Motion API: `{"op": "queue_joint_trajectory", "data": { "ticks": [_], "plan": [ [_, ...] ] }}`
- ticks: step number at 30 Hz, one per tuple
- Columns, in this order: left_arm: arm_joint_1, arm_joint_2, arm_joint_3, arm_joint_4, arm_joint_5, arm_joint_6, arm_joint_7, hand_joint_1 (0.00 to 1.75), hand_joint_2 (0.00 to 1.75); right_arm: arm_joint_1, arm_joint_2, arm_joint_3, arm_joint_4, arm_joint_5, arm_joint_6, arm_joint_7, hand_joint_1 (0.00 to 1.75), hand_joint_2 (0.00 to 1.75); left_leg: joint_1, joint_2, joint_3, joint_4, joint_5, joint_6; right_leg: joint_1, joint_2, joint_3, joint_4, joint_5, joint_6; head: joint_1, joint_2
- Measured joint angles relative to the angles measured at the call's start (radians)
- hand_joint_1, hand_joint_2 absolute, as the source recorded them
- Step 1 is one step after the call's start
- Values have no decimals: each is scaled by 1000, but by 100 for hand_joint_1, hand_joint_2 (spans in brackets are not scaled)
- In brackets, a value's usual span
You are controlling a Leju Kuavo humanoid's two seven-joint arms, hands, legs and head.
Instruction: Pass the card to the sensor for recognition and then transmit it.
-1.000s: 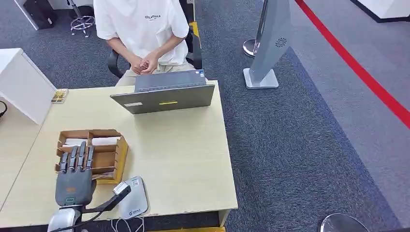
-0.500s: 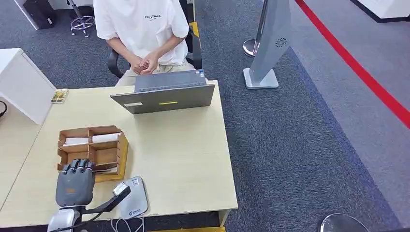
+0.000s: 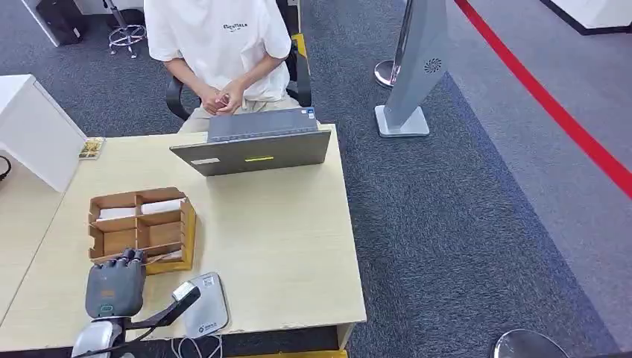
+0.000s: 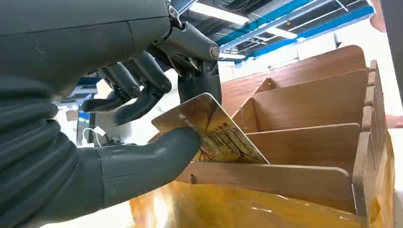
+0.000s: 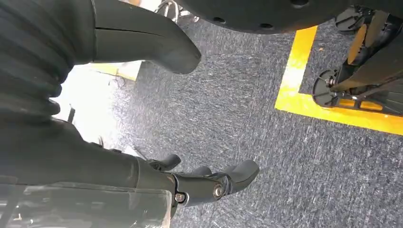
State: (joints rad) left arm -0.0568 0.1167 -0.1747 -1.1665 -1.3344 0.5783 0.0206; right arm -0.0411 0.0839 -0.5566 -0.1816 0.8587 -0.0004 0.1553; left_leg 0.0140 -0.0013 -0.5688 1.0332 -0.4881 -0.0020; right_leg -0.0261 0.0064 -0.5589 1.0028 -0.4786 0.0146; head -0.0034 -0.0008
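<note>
One card [image 4: 209, 130] pinched in left robot hand [image 4: 142, 118], thumb & fingers, just above wooden organizer [image 4: 309, 123].

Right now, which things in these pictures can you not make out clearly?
- Card: its lower edge is hidden behind the wooden organizer wall in the left wrist view; its print is too blurred to read.
- Left hand: in the head view its fingers cover the card.
- Card reader: its small logo is too small in the head view.
- Person: cut off by the top edge.
</note>
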Motion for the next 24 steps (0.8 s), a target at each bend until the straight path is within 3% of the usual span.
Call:
{"op": "queue_joint_trajectory", "data": {
  "ticks": [3, 7, 13, 20, 24],
  "plan": [
    [-4, 0, 0, 0, -6, -2, 2, 175, 175, 0, 0, -2, 0, 2, 0, 0, 0, 175, 0, 0, 0, 0, 0, 0, 0, 0, 0, 0, 0, 0, 0, 0],
    [-35, 2, 0, -25, 0, -101, 15, 175, 175, -1, 0, -8, 0, 5, 0, -2, 0, 175, 0, 0, 0, 0, 1, 0, 0, 0, 0, 0, 1, 0, 0, 0],
    [-73, 9, -6, -52, 8, -145, 22, 175, 175, -2, 0, -12, 0, 12, 1, -6, 0, 175, 0, 0, -1, 0, 3, 0, 0, 0, -2, 0, 2, 0, 0, 0],
    [-261, 45, -83, -144, 57, -304, 44, 175, 175, -6, 0, -22, 0, 22, 5, -23, 0, 175, 0, -2, -3, 1, 8, -1, 0, -2, -4, 0, 7, 0, 0, 0],
    [-404, 77, -136, -200, 84, -359, 58, 175, 175, -7, 0, -33, 0, 40, 10, -17, 0, 175, 0, -2, -4, 1, 9, 0, 0, -2, -4, 0, 9, 0, 0, 0]
  ]
}}
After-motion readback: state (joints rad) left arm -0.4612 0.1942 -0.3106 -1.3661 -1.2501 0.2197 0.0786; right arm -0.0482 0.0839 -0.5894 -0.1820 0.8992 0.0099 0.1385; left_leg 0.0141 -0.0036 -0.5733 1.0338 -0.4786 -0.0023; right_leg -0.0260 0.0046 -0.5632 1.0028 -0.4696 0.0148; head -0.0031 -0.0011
